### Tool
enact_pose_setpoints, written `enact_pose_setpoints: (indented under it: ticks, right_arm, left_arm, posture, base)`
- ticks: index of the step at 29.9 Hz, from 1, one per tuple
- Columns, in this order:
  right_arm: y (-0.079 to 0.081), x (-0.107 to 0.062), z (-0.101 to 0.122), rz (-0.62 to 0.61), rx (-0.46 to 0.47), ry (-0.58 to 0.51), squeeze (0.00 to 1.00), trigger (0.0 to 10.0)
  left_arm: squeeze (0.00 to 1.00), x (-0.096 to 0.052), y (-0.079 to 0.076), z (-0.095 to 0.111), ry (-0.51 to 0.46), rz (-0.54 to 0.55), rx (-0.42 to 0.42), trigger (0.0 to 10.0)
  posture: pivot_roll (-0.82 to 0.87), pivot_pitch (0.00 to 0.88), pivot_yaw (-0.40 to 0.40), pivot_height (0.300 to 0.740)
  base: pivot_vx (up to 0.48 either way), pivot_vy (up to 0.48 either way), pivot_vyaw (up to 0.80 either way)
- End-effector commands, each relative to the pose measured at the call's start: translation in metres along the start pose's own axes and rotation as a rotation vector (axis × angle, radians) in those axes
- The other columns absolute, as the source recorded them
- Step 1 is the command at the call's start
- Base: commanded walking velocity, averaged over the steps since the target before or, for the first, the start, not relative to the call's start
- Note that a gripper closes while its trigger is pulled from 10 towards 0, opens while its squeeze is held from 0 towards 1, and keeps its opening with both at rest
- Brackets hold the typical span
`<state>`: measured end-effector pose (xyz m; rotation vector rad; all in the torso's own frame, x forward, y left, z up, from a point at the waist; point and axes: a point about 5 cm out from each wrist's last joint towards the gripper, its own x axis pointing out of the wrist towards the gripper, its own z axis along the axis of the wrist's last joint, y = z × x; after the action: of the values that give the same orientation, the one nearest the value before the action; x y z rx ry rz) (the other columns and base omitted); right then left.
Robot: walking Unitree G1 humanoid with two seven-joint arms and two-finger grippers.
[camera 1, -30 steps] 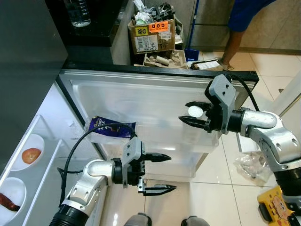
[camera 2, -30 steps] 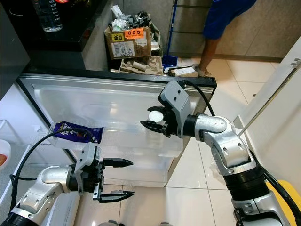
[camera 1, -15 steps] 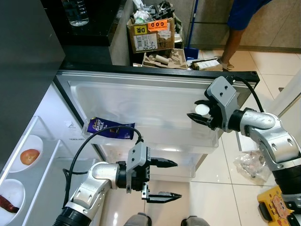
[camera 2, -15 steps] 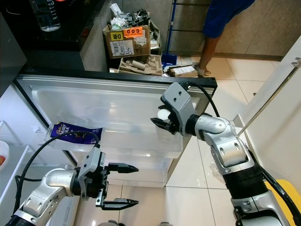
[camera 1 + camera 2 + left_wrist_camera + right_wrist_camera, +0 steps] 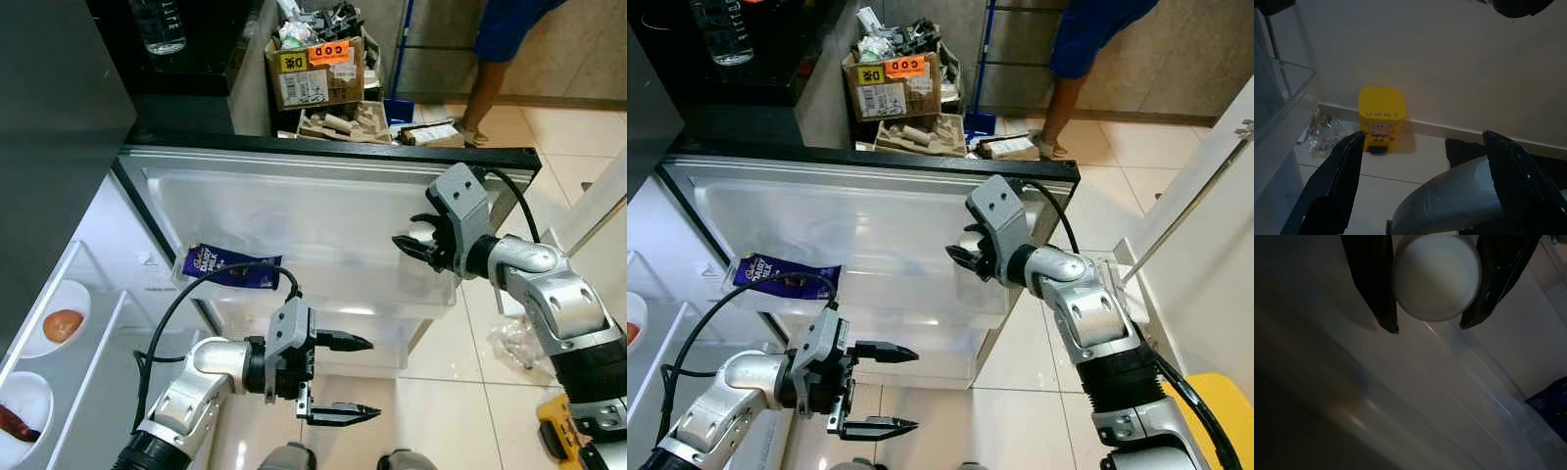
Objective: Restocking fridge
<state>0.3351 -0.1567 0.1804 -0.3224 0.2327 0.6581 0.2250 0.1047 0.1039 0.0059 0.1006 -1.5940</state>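
A white egg (image 5: 1437, 276) is sitting clamped between the right gripper's (image 5: 419, 245) two black fingers, just above the clear shelf (image 5: 343, 266) on the open fridge door (image 5: 294, 211). A blue chocolate packet (image 5: 230, 266) is lying farther along it. The left gripper (image 5: 338, 377) is hanging spread apart below.

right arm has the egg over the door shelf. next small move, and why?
Probably lower it a little further, then release. The right end effector grips the egg just above the door shelf, not yet resting in it. The left end effector hangs open and idle.
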Motion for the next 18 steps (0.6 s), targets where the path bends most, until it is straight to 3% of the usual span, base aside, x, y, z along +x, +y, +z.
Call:
enact_pose_setpoints:
  ticks: [1, 7, 8, 9, 17, 18]
  right_arm:
    - [-0.009, -0.004, -0.001, -0.059, 0.008, 0.013, 0.0, 10.0]
    - [-0.01, -0.005, -0.003, -0.079, 0.033, 0.028, 0.0, 10.0]
    - [-0.01, -0.004, -0.003, -0.078, 0.039, 0.023, 0.19, 10.0]
    - [-0.01, -0.004, -0.002, -0.079, 0.041, 0.021, 1.0, 10.0]
    - [-0.013, -0.007, 0.008, -0.082, 0.063, -0.031, 0.97, 10.0]
    - [-0.014, -0.009, 0.011, -0.077, 0.059, -0.044, 0.55, 10.0]
  left_arm:
    - [0.0, 0.003, -0.003, -0.001, -0.015, -0.01, -0.013, 10.0]
    - [0.0, 0.001, -0.002, -0.001, -0.015, 0.002, -0.008, 10.0]
    - [0.0, 0.001, -0.001, 0.0, -0.016, 0.003, -0.007, 10.0]
    - [0.0, 0.001, -0.002, 0.0, -0.017, 0.004, -0.007, 10.0]
    - [0.0, 0.001, -0.002, 0.0, -0.019, 0.004, -0.006, 10.0]
    - [0.0, 0.001, -0.002, 0.0, -0.019, 0.004, -0.006, 10.0]
  posture:
    - [-0.09, 0.132, -0.043, 0.74]
    - [-0.09, 0.133, -0.043, 0.74]
    - [-0.09, 0.132, -0.045, 0.74]
    - [-0.09, 0.134, -0.043, 0.74]
    - [-0.09, 0.132, -0.046, 0.74]
    - [-0.1, 0.131, -0.047, 0.74]
  base:
    - [0.0, 0.0, 0.0]
    - [0.0, 0.0, 0.0]
    - [0.0, 0.0, 0.0]
    - [0.0, 0.0, 0.0]
    - [0.0, 0.0, 0.0]
    - [0.0, 0.0, 0.0]
